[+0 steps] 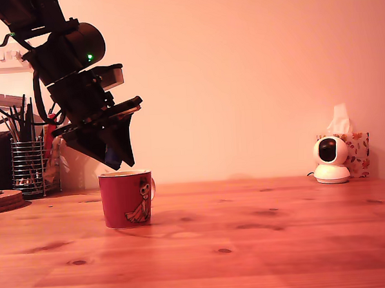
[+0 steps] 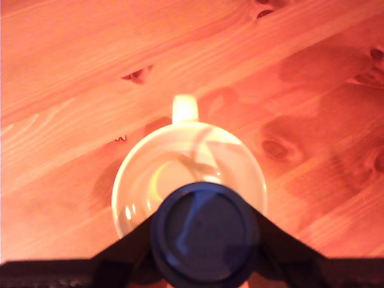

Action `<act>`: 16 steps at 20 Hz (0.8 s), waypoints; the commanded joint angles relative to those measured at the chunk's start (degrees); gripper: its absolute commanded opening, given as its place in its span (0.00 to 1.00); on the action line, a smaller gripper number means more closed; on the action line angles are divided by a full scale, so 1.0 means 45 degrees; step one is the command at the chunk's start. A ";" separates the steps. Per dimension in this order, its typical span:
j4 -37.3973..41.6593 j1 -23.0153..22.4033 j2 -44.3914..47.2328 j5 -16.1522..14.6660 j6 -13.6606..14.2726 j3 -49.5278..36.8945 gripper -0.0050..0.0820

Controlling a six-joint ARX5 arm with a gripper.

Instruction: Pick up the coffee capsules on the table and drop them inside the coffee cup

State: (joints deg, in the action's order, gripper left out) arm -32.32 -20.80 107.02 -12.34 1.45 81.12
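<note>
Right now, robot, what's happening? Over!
Gripper shut on blue capsule. Capsule hanging over red mug, above the rim. Mug looks empty. Nothing in the way.

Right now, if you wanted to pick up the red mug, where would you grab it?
Probably by the rim, coming straight down: the red mug stands upright with its mouth open. The handle looks small for the gripper, which is holding the blue capsule above it.

dark blue capsule (image 2: 204, 235) held above upright red mug (image 1: 125, 199) — mug empty.
</note>
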 commanded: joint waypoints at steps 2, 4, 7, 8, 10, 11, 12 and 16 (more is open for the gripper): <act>-0.0073 0.0039 0.0121 -0.0010 0.0015 0.0151 0.39; -0.0160 0.0039 0.0117 -0.0015 0.0073 0.0151 0.65; -0.0257 0.0039 0.0121 -0.0019 0.0209 0.0151 0.70; -0.0296 0.0039 0.0117 -0.0019 0.0257 0.0151 0.69; -0.0423 0.0039 0.0117 -0.0019 0.0262 0.0180 0.69; -0.0549 0.0039 0.0117 -0.0019 0.0272 0.0223 0.69; -0.0690 0.0039 0.0117 -0.0019 0.0287 0.0282 0.69; -0.0918 0.0039 0.0039 -0.0019 0.0442 0.0384 0.62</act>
State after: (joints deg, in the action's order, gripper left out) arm -36.34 -20.80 107.02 -12.34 3.20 82.37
